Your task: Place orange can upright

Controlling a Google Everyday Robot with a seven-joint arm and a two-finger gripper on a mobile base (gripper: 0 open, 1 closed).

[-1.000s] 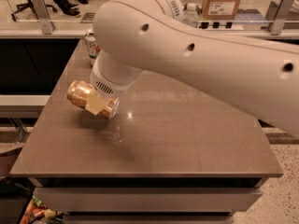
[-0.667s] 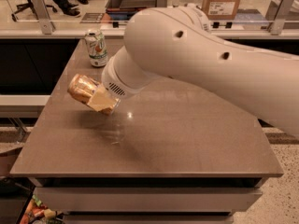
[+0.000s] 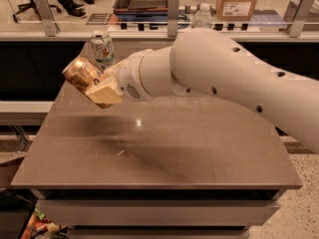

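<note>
The orange can (image 3: 80,72), orange-gold with pale swirls, is held tilted in the air above the left part of the brown table (image 3: 164,153). My gripper (image 3: 99,89) is shut on the orange can, with a tan fingertip (image 3: 104,92) across its lower end. The big white arm reaches in from the right and hides the far middle of the table. The can is clear of the tabletop, and its shadow lies below it on the surface.
A white-and-green can (image 3: 103,49) stands upright at the table's far left, just behind the held can. A clear plastic water bottle (image 3: 202,17) peeks over the arm at the back. A counter with a cardboard box (image 3: 238,1) runs behind.
The arm has lifted and swung back; the orange can rose a little higher above the tabletop, still gripped. The white-and-green can has come mostly into view.
</note>
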